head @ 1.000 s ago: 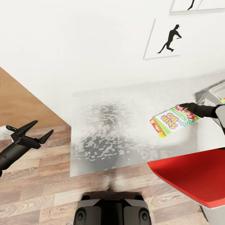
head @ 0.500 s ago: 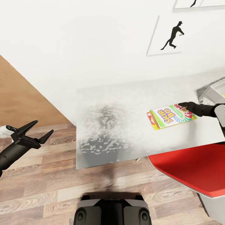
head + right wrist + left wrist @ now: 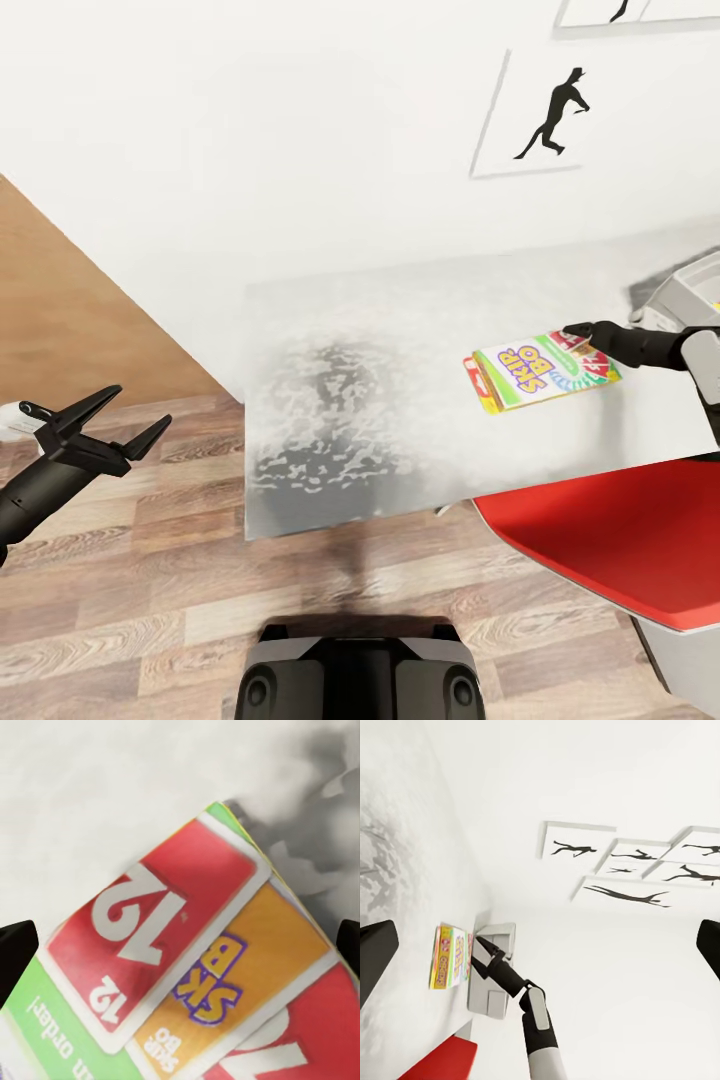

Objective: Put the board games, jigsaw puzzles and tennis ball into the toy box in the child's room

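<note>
Left gripper [image 3: 128,420] nearest, over wood floor [image 3: 150,590], fingers spread, holding nothing. Farther: Skip-Bo board game [image 3: 540,370] flat on table [image 3: 400,330]. Right gripper [image 3: 572,333] at box's right end; grip unclear. Toy box [image 3: 690,290] beyond, at table's right.

We see glossy printed card on the Skip-Bo box [image 3: 540,371], a smooth white table [image 3: 400,330] top with mottled sheen, wood-plank floor [image 3: 120,590], and matt black grippers.
</note>
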Controlling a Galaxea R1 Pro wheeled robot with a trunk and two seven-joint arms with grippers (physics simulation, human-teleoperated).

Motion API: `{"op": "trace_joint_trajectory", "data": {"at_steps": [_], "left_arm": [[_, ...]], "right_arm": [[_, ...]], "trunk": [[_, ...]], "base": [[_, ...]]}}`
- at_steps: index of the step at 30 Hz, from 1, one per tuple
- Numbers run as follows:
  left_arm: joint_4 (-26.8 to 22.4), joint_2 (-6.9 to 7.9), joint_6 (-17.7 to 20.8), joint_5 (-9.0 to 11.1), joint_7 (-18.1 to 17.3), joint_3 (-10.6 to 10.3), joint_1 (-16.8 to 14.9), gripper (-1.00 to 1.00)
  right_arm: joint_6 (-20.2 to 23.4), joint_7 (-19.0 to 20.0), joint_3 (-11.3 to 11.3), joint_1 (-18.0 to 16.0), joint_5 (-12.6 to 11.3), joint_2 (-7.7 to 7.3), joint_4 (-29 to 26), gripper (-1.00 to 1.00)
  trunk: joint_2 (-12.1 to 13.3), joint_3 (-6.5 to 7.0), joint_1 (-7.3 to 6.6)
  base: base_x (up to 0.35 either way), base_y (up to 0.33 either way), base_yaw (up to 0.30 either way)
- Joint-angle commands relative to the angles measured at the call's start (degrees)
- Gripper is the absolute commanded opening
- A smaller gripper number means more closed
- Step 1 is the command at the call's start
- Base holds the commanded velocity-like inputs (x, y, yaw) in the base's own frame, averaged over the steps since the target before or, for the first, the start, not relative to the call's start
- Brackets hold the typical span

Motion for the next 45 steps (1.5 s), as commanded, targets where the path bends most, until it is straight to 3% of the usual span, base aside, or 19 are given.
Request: {"op": "trace_joint_trajectory", "data": {"at_steps": [1, 25, 45], "left_arm": [[0.0, 0.01, 0.2, -0.5, -0.5, 0.0, 0.0, 1.0], [0.0, 0.01, 0.2, -0.5, -0.6, 0.0, 0.0, 1.0], [0.0, 0.01, 0.2, -0.5, -0.6, 0.0, 0.0, 1.0]], "right_arm": [[0.2, 0.3, 0.0, 0.0, 0.2, -0.02, 0.0, 1.0], [0.2, 0.6, 1.0, 1.3, 0.3, 0.07, -2.5, 1.0], [0.3, 0.6, 1.7, 1.6, 0.3, 0.07, -2.7, 1.0]], "trunk": [[-0.1, -0.07, 0.03], [-0.1, -0.07, 0.03], [-0.1, -0.07, 0.03]], "base": [[-0.001, 0.001, 0.0], [-0.104, 0.085, 0.0], [-0.017, 0.014, 0.03]]}}
